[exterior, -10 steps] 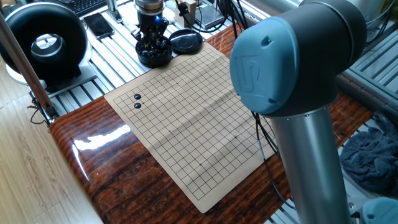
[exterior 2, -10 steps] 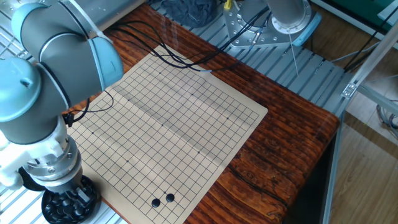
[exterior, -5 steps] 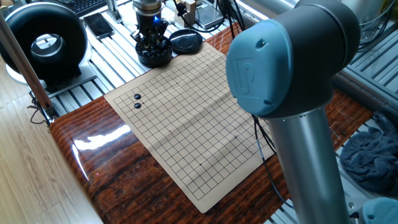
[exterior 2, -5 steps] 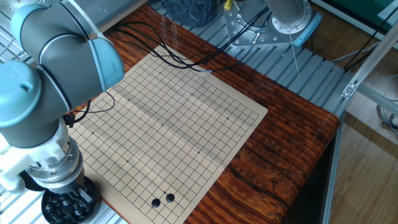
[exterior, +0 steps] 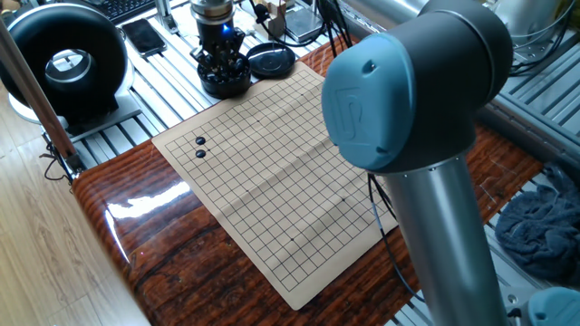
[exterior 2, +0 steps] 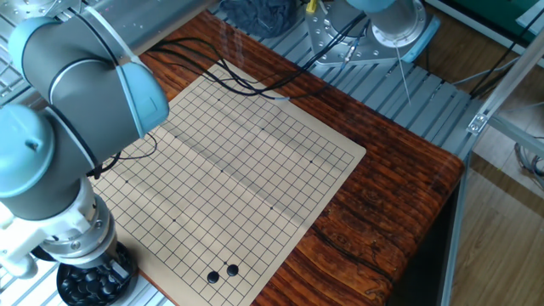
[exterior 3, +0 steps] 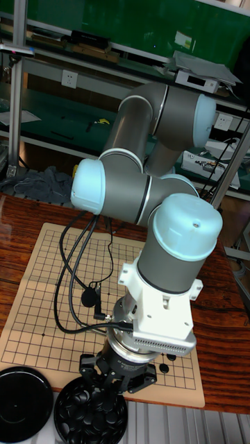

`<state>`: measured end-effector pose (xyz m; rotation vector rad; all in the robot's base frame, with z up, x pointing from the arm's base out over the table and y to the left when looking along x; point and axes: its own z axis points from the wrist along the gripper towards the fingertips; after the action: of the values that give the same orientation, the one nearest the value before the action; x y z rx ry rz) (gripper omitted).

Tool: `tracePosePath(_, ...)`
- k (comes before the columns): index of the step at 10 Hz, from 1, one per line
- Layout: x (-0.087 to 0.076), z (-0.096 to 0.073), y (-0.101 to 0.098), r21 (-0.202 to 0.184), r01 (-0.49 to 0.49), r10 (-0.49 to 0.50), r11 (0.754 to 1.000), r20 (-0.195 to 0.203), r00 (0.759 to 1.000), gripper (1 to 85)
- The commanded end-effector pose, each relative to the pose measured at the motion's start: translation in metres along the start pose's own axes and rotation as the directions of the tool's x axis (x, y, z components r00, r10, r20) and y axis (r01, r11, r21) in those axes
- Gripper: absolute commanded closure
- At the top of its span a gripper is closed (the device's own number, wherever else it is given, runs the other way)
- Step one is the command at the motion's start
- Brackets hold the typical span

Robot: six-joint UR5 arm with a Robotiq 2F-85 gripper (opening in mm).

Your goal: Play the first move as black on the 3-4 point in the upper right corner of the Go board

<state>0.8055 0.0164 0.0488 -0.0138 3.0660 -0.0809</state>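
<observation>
My gripper point(exterior: 223, 65) points down into the round black bowl point(exterior: 226, 83) of black stones beside the Go board point(exterior: 272, 172). Its fingertips sit among the stones, so what they hold is hidden. From the opposite side the gripper point(exterior 2: 104, 270) hangs over the same bowl point(exterior 2: 89, 287), and the tall view shows the gripper point(exterior 3: 119, 378) over the bowl point(exterior 3: 90, 416). Two black stones point(exterior: 200, 148) lie next to each other near one board corner, stones point(exterior 2: 222, 274) close to the edge. I cannot tell which crossing is the 3-4 point.
The bowl's black lid point(exterior: 272, 60) lies beside it, lid point(exterior 3: 24, 406) at the tall view's lower left. Black cables point(exterior 2: 229, 81) trail over the board's far part. A large round black device point(exterior: 63, 63) stands off the table. The arm's big elbow point(exterior: 408, 91) blocks part of the board.
The arm's elbow has drifted slightly to the left in one fixed view. The gripper stays at the bowl, shifted only a little. The two stones on the board have not moved.
</observation>
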Motion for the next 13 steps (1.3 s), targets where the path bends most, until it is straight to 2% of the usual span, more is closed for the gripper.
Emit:
tracePosePath(1,-0.0012,0.0004,-0.0018,0.003,-0.001,0.001,1.000,-0.006,1.000,60.7)
tracePosePath(6,0.0009,0.0017,-0.0026,-0.008,0.010,-0.011,1.000,-0.035,0.999,61.0)
tracePosePath(7,0.0030,0.0024,0.0043,-0.033,-0.013,0.012,0.999,-0.044,0.999,61.3)
tracePosePath(13,0.0004,0.0077,0.0004,-0.027,-0.008,0.007,1.000,-0.037,0.999,62.0)
